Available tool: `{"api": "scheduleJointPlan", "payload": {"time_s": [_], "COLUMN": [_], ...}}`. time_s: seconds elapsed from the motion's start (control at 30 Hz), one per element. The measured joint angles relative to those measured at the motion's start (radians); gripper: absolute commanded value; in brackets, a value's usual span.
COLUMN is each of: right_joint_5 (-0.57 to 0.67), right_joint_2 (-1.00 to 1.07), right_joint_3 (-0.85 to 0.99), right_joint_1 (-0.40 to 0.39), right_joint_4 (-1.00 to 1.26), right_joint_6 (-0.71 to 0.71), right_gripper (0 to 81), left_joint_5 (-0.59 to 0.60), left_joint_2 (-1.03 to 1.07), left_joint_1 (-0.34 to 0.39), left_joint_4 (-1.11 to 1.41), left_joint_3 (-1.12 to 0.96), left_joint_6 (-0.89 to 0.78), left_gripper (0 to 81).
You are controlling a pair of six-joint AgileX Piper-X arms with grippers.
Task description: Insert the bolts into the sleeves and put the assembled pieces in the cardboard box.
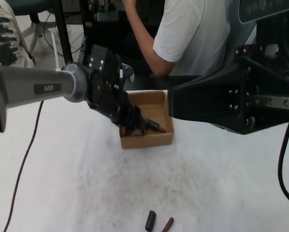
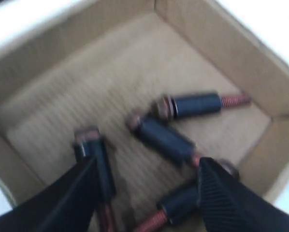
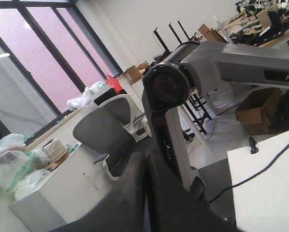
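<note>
A grey office chair (image 3: 102,131) stands below tall windows (image 3: 33,58). Beside the chair, full plastic bags (image 3: 9,164) lie on a pale counter (image 3: 62,193). Behind it rises a white wall (image 3: 149,19).

A black cable (image 1: 23,164) crosses the white bench (image 1: 77,193); a grey office chair (image 3: 106,130) stands in the room behind.

- The cardboard box (image 1: 147,140) sits at centre frame in the high view, and my left claw (image 1: 137,126) hangs over it.
- Four assembled pieces (image 2: 166,139) lie on its floor, under my claw.
- A loose sleeve (image 1: 150,220) lies at bottom centre, with a bolt (image 1: 167,224) just right of it.
</note>
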State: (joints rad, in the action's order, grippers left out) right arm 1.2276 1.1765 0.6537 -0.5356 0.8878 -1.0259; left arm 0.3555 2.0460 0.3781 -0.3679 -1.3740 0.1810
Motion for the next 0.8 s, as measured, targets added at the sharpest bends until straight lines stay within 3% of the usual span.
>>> {"api": "scheduleJointPlan", "payload": {"time_s": [0.23, 0.33, 0.4, 0.57, 0.63, 0.8], "right_joint_5": [0.0, -0.017, -0.049, -0.057, -0.065, -0.237], "right_joint_2": [0.0, 0.0, 0.0, 0.0, 0.0, 0.029], "right_joint_3": [0.0, 0.0, 0.0, 0.017, 0.019, 0.018], "right_joint_1": [0.034, 0.131, 0.224, 0.272, 0.272, 0.256], "right_joint_4": [-0.014, -0.153, -0.351, -0.658, -0.711, -0.934], "right_joint_6": [0.031, 0.137, 0.298, 0.56, 0.617, 0.85], "right_gripper": [0.8, 0.8, 0.8, 0.5, 7.4, 36.2], "left_joint_5": [-0.002, -0.002, -0.007, -0.018, -0.018, -0.009], "left_joint_2": [-0.218, -0.36, -0.41, -0.576, -0.641, -0.781], "left_joint_1": [-0.015, -0.017, -0.017, -0.02, -0.023, -0.023], "left_joint_4": [-0.334, -0.362, -0.365, -0.41, -0.452, -0.503], "left_joint_3": [-0.003, -0.003, 0.0, 0.009, 0.02, 0.127], "left_joint_6": [0.09, 0.089, 0.089, 0.058, 0.049, 0.005], "left_gripper": [56.3, 56.3, 56.3, 56.3, 56.3, 56.3]}}
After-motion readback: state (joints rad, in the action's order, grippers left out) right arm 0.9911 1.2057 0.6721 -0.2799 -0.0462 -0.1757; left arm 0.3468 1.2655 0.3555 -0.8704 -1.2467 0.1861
